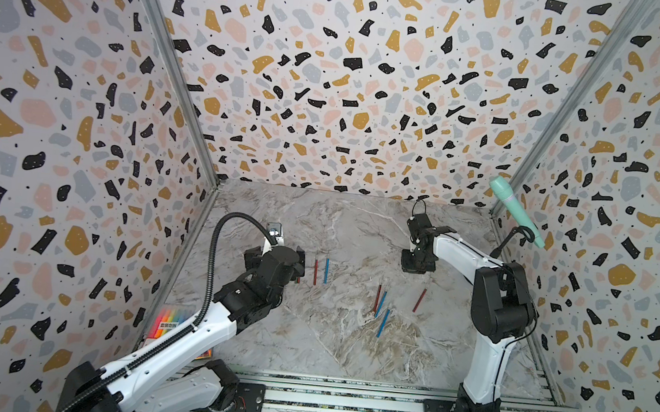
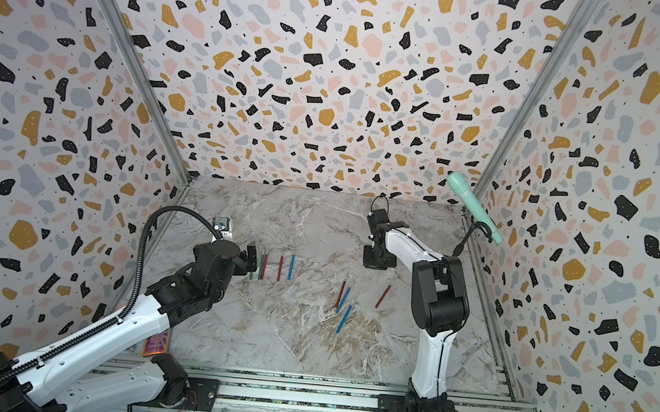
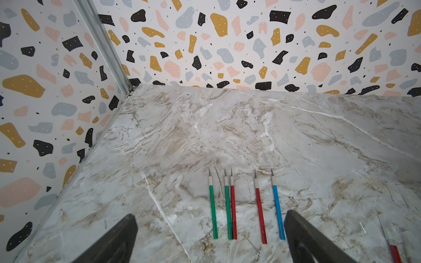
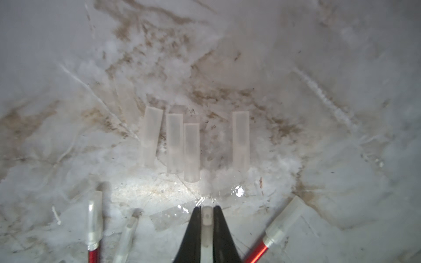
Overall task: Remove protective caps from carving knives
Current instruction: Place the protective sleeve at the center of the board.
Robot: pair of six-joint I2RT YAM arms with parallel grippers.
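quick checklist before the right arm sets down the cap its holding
1. Right jaws shut on clear cap: ok.
2. Four loose caps in a row on the marble table, bare space beside them: ok.
3. Left jaws open, empty: ok.
4. Five bare-bladed carving knives lined up ahead of left jaws: ok.
5. Every knife uncapped: not ok; a red knife has its cap on.
6. Held cap's height above table: cannot tell.
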